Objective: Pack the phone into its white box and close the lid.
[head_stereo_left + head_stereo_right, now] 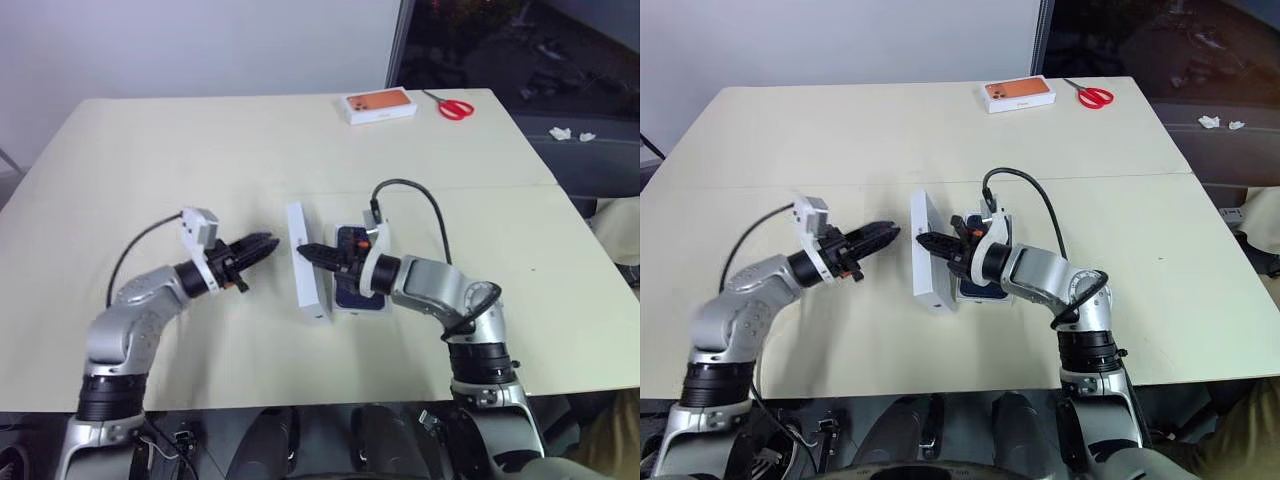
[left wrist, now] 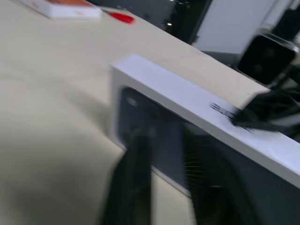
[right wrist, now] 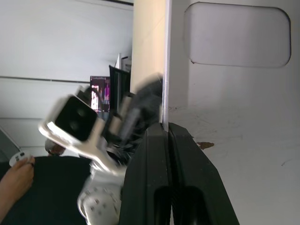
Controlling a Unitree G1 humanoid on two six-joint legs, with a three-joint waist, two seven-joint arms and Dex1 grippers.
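Note:
The lid (image 1: 309, 272) stands on its long edge mid-table, its dark-blue phone picture (image 2: 154, 126) facing my left gripper. My right gripper (image 1: 304, 250) reaches in from the right and is shut on the lid's upper wall (image 3: 165, 70); the plain white inside (image 3: 234, 140) faces it. The phone (image 1: 351, 243), dark blue, lies in the white box (image 1: 362, 313) flat on the table just right of the lid, partly hidden under my right wrist. My left gripper (image 1: 266, 243) is still closing and points at the lid's printed face, a short gap away, holding nothing.
A small box with an orange phone picture (image 1: 380, 106) and red scissors (image 1: 455, 108) lie at the table's far edge. The table (image 1: 150, 160) is bare to the left and near the front. A person's hand (image 3: 16, 168) shows beside the table.

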